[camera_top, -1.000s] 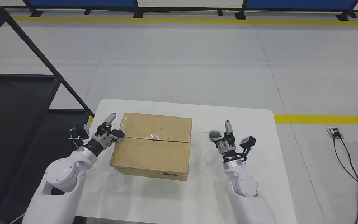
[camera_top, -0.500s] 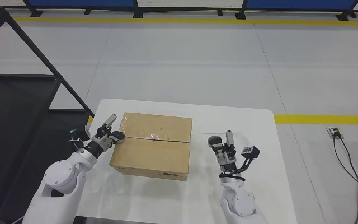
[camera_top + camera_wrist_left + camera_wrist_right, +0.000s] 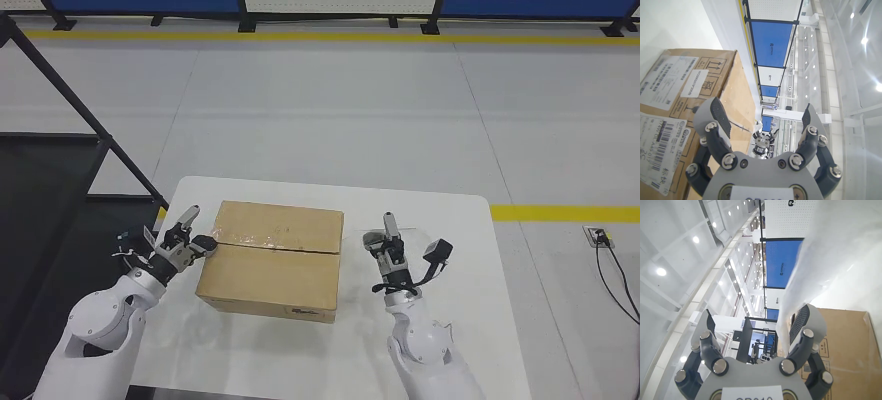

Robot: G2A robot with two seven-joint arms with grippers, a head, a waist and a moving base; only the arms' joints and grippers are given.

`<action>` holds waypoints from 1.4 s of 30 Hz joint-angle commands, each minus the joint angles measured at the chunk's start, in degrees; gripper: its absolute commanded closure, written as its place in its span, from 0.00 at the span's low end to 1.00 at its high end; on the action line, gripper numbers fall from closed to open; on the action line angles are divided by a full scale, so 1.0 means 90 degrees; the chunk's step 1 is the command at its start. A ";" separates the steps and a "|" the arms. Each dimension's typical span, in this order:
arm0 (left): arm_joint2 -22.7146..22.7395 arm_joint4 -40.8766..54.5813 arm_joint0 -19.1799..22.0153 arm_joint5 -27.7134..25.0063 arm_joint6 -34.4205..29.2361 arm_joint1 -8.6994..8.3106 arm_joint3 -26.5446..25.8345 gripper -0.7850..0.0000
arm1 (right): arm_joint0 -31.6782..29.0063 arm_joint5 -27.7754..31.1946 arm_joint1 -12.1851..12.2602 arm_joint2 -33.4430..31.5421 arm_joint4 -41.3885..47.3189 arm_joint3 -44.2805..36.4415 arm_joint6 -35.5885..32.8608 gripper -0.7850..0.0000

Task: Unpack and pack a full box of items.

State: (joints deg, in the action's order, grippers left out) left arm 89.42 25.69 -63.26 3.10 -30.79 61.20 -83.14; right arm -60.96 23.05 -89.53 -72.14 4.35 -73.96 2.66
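Currently the cardboard box (image 3: 272, 258) sits closed on the white desk (image 3: 440, 215), with a taped seam across its lid and labels on the end facing my left gripper (image 3: 197, 228). Left fingers (image 3: 719, 113) are spread wide just beside that end, one fingertip at the box's top edge, nothing held. My right gripper (image 3: 379, 232) is near the opposite end, fingers (image 3: 800, 321) also spread. A pale translucent strip (image 3: 810, 275) runs past one right finger; contact unclear.

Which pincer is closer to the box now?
The left pincer, right at the box's end seam; the right pincer stands off the other end.
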 commanded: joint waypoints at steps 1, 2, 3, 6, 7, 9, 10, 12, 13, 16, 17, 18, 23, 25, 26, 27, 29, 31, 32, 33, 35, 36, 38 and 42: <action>0.0030 0.0006 -0.0031 -0.0002 -0.0017 -0.0004 -0.0015 0.00 | 0.0107 -0.0021 -0.0020 0.0037 0.0017 0.0111 0.0084 0.00; 0.0041 0.0007 -0.0044 -0.0004 -0.0024 -0.0006 -0.0023 0.00 | 0.0143 0.0003 -0.0027 0.0040 0.0064 0.0144 0.0088 0.00; 0.0054 0.0000 -0.0055 -0.0005 -0.0024 -0.0009 -0.0031 0.00 | 0.0154 0.0055 -0.0030 0.0036 0.0103 0.0164 0.0068 0.00; 0.0076 0.0008 -0.0084 0.0000 -0.0016 -0.0011 -0.0056 0.00 | 0.0047 0.0262 -0.0028 0.0028 0.0095 0.0085 0.0046 0.00; 0.0081 0.0008 -0.0090 0.0001 -0.0017 -0.0011 -0.0063 0.00 | -0.0018 0.0322 -0.0028 0.0027 0.0053 0.0015 0.0098 0.00; 0.0087 0.0008 -0.0102 0.0000 -0.0019 -0.0012 -0.0069 0.00 | -0.0165 0.0418 -0.0027 0.0038 -0.0037 -0.0166 0.0181 0.00; 0.0088 0.0008 -0.0108 -0.0002 -0.0020 -0.0012 -0.0071 0.00 | -0.0250 0.0455 -0.0027 0.0047 -0.0094 -0.0267 0.0230 0.00; 0.0078 -0.0001 -0.0118 -0.0010 -0.0022 -0.0011 -0.0079 0.00 | -0.0408 0.0480 -0.0028 0.0091 -0.0231 -0.0478 0.0302 0.00; 0.0073 -0.0003 -0.0120 -0.0012 -0.0018 -0.0010 -0.0083 0.00 | -0.0477 0.0492 -0.0029 0.0114 -0.0307 -0.0582 0.0331 0.00; 0.0060 0.0010 -0.0118 -0.0021 -0.0035 -0.0007 -0.0092 0.00 | -0.0618 0.0481 -0.0031 0.0184 -0.0579 -0.0836 0.0425 0.00; 0.0059 0.0012 -0.0117 -0.0022 -0.0036 -0.0007 -0.0091 0.00 | -0.0630 0.0437 -0.0035 0.0209 -0.0678 -0.0898 0.0477 0.00; 0.0059 0.0020 -0.0115 -0.0025 -0.0036 -0.0006 -0.0090 0.00 | -0.0628 0.0388 -0.0040 0.0242 -0.0757 -0.0945 0.0496 0.00; 0.0110 0.0131 -0.0138 -0.0081 -0.0022 -0.0003 -0.0082 0.00 | -0.0497 0.0083 -0.0080 0.0395 -0.1038 -0.1093 0.0701 0.00; 0.0151 0.0170 -0.0163 -0.0104 -0.0016 -0.0004 -0.0080 0.00 | -0.0453 -0.0020 -0.0097 0.0476 -0.1208 -0.1140 0.0777 0.00; 0.0171 0.0191 -0.0176 -0.0108 -0.0018 -0.0006 -0.0081 0.00 | -0.0427 -0.0097 -0.0106 0.0511 -0.1332 -0.1156 0.0861 0.00; 0.0193 0.0222 -0.0189 -0.0120 -0.0019 -0.0006 -0.0083 0.00 | -0.0405 -0.0168 -0.0119 0.0558 -0.1438 -0.1171 0.0954 0.00; 0.0232 0.0256 -0.0214 -0.0128 -0.0015 -0.0009 -0.0082 0.00 | -0.0357 -0.0264 -0.0142 0.0666 -0.1635 -0.1202 0.1074 0.00; 0.0261 0.0277 -0.0234 -0.0139 -0.0018 -0.0011 -0.0090 0.00 | -0.0331 -0.0323 -0.0156 0.0748 -0.1768 -0.1211 0.1079 0.00; 0.0272 0.0288 -0.0244 -0.0145 -0.0016 -0.0011 -0.0091 0.00 | -0.0313 -0.0365 -0.0160 0.0776 -0.1858 -0.1213 0.1064 0.00; 0.0281 0.0294 -0.0252 -0.0147 -0.0016 -0.0011 -0.0093 0.00 | -0.0296 -0.0420 -0.0163 0.0811 -0.1953 -0.1210 0.1036 0.00; 0.0289 0.0302 -0.0265 -0.0149 -0.0013 -0.0012 -0.0101 0.00 | -0.0257 -0.0535 -0.0174 0.0874 -0.2096 -0.1207 0.1028 0.00; 0.0293 0.0305 -0.0269 -0.0148 -0.0010 -0.0011 -0.0104 0.00 | -0.0229 -0.0618 -0.0183 0.0914 -0.2166 -0.1194 0.1023 0.00; 0.0295 0.0326 -0.0277 -0.0161 -0.0014 -0.0010 -0.0109 0.00 | -0.0160 -0.0762 -0.0202 0.0999 -0.2299 -0.1172 0.1028 0.00; 0.0304 0.0344 -0.0286 -0.0181 -0.0029 -0.0009 -0.0107 0.00 | 0.0025 -0.1073 -0.0250 0.1182 -0.2542 -0.1083 0.1028 0.00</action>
State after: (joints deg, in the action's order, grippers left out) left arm 92.12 28.73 -65.81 1.55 -31.02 61.12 -84.13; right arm -61.17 14.03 -91.68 -61.94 -18.01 -83.92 12.14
